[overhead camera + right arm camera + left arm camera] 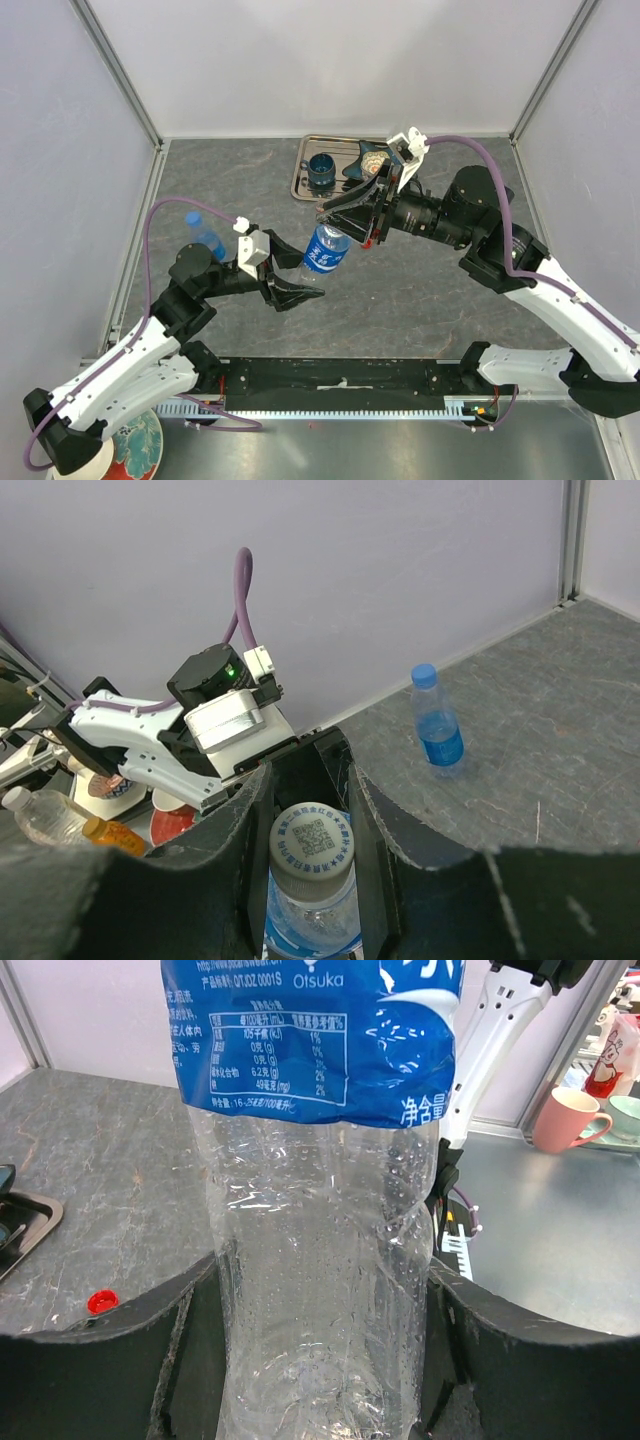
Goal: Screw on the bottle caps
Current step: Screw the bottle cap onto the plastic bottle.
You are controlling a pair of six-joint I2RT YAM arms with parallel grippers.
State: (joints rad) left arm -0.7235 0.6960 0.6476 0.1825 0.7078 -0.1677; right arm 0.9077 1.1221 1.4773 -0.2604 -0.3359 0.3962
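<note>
From where I stand, the left gripper (pixel 322 1365) has its jaws partway apart, pressed against both sides of the clear lower body of a blue-labelled bottle (pixel 320 1250). A red cap (pixel 101 1301) lies on the table close beside one of its fingers. At the bottle's neck, the right gripper (pixel 308 802) is pinched tight on the white cap (pixel 311 840). Well off behind the left gripper's wrist, a second bottle (pixel 205 237) stands upright wearing a blue cap (pixel 424 673). Beyond the right gripper, a metal tray (pixel 300 182) holds a dark blue cup (pixel 322 171).
</note>
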